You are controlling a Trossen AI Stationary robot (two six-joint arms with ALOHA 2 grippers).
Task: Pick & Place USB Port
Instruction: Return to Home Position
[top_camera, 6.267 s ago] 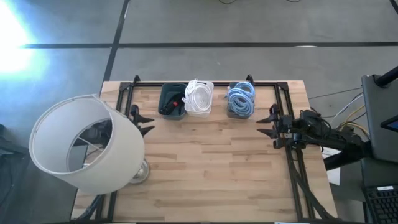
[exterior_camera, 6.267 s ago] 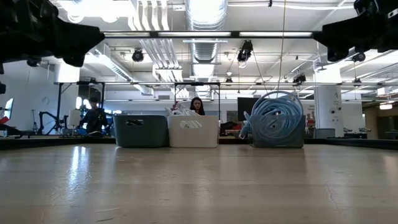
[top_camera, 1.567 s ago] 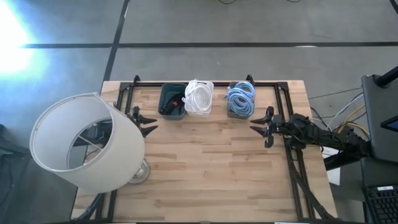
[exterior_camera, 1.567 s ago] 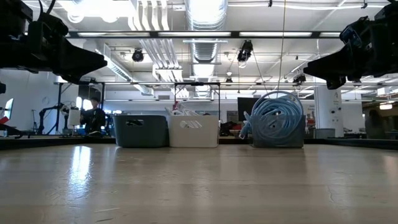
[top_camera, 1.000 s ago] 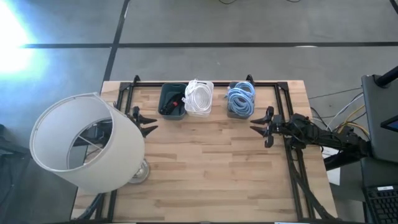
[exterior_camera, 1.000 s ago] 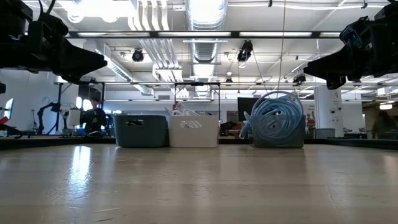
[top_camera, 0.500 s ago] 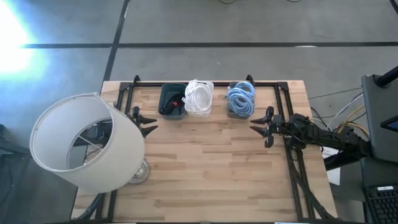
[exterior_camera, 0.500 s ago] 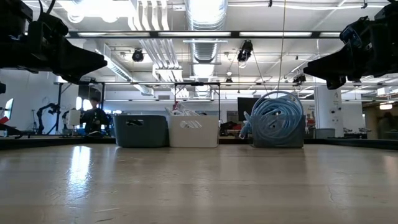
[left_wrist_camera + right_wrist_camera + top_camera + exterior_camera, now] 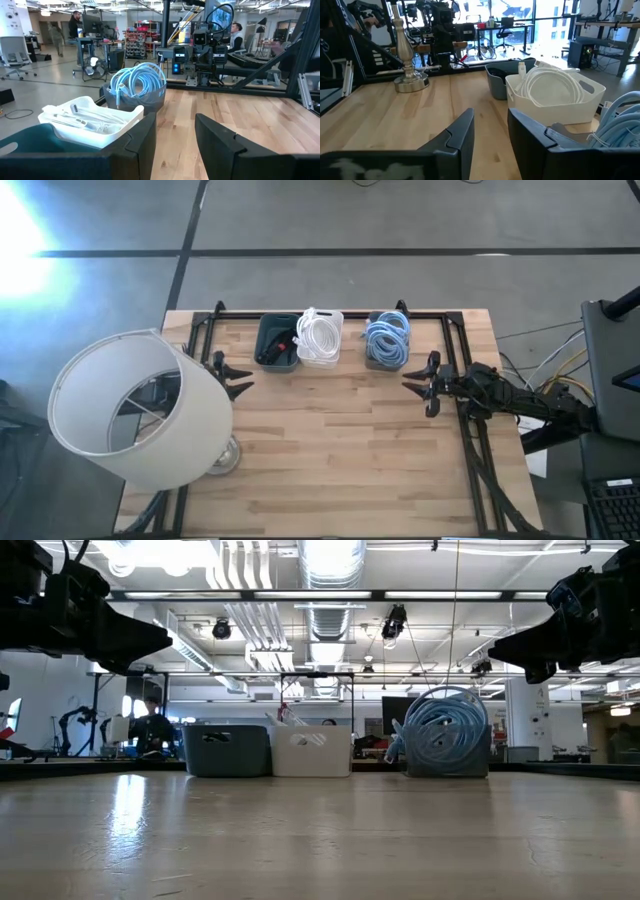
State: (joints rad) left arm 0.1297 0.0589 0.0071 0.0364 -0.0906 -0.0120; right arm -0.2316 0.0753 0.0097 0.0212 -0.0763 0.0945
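Three bins stand in a row at the table's far edge. The dark teal bin (image 9: pixel 277 343) holds a black and red item. The white bin (image 9: pixel 321 338) holds coiled white cables (image 9: pixel 552 89), one with a plug end (image 9: pixel 75 108). The grey bin (image 9: pixel 386 341) holds coiled blue cables (image 9: pixel 138 82). My left gripper (image 9: pixel 247 378) hovers open above the table, just near-left of the teal bin. My right gripper (image 9: pixel 412 382) hovers open near-right of the grey bin. Both show high above the tabletop in the low view, the left gripper (image 9: pixel 150 640) and the right gripper (image 9: pixel 500 645).
A large white lampshade (image 9: pixel 135 410) on a metal lamp base (image 9: pixel 226 458) covers the table's left side and hides most of my left arm. Black frame rails (image 9: pixel 470 440) run along the table's sides. Bare wood lies between the grippers and toward the near edge.
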